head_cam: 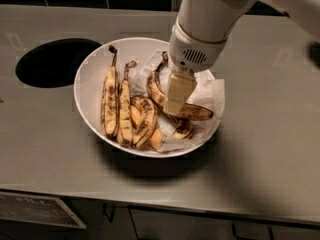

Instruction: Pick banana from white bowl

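Gripper sat at a slight tilt over the middle of the banana, at 3 o'clock in the white bowl. That probably kept it off the other bananas at 9. Couldn't tell if it had clamped.

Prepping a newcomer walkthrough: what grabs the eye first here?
The big white robot arm at top right, with its gripper down inside the wide round white bowl at centre, right over the long curved brown-speckled yellow banana. Next, the other spotty bananas lying in the bowl's left half, and the dark round hole in the grey countertop to the bowl's left.
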### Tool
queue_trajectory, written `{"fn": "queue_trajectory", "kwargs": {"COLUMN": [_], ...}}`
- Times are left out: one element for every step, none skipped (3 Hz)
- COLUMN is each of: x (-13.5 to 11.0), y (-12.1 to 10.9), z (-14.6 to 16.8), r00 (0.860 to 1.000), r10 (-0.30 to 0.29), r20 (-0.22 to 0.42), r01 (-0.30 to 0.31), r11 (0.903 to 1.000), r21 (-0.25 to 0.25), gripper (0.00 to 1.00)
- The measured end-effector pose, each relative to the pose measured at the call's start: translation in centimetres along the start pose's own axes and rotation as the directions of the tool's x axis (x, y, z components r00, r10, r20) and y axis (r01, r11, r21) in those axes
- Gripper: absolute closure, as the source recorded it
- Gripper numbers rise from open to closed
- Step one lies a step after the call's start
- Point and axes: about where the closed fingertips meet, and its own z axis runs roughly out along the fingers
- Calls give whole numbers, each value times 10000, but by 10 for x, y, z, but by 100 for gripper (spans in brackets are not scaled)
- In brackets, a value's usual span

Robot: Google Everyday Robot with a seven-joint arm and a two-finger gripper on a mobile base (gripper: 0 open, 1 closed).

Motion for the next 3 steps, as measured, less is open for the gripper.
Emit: {"fn": "queue_trajectory", "kwargs": {"x": [1,0,-2], "y": [5,5,6], "z": [6,12,17], "r00": [9998,9999,10000], "r10": [136,106,64], "r20": [115,108,75], "r01": [-135,-105,-63], "r11": [9999,9999,9998], "r21": [-54,-129,-210], "gripper": [31,31,31]}}
